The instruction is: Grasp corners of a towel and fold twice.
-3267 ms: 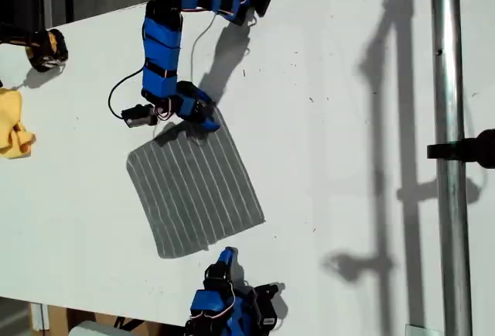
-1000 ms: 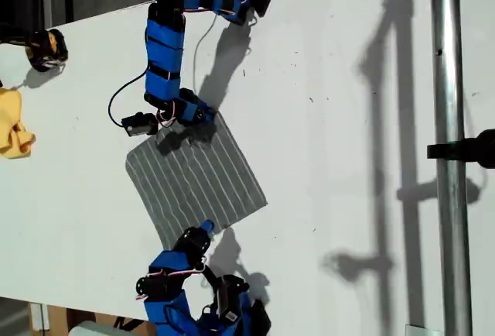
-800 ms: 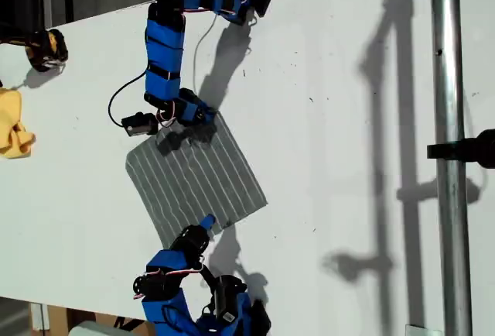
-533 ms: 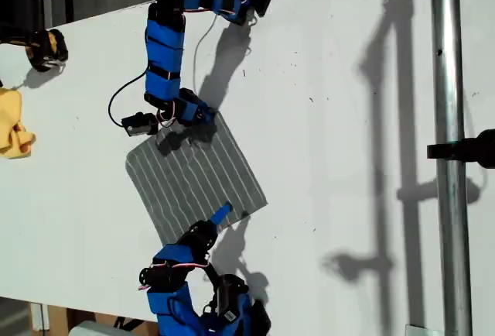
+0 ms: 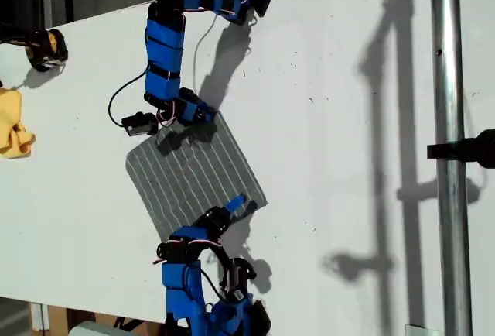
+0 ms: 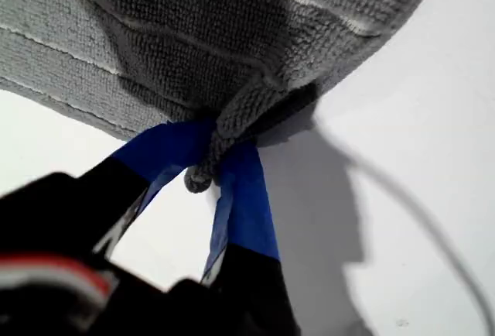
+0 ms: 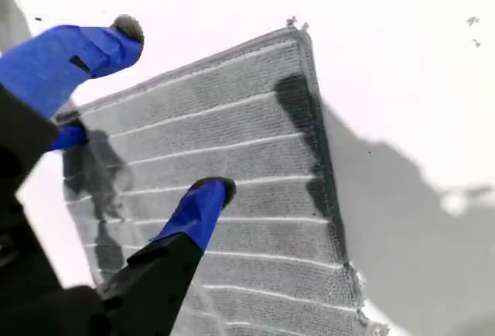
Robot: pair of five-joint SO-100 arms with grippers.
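Yellow cloth (image 5: pixel 14 125) at the exterior view's left edge of the white counter (image 5: pixel 332 80); the towel (image 5: pixel 195 183) lies flat near the counter's middle. Our first tool (image 6: pixel 210 167) is pinched tight on one of the corners (image 6: pixel 232 123), the one toward the exterior view's top; our second tool (image 7: pixel 174 115) hangs wide apart over the towel by the lower right corner in that view, holding nothing.

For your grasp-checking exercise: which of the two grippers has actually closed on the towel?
My first gripper, at the towel's upper edge in the exterior view, pinches a bunched corner. My second gripper hovers open above the towel.
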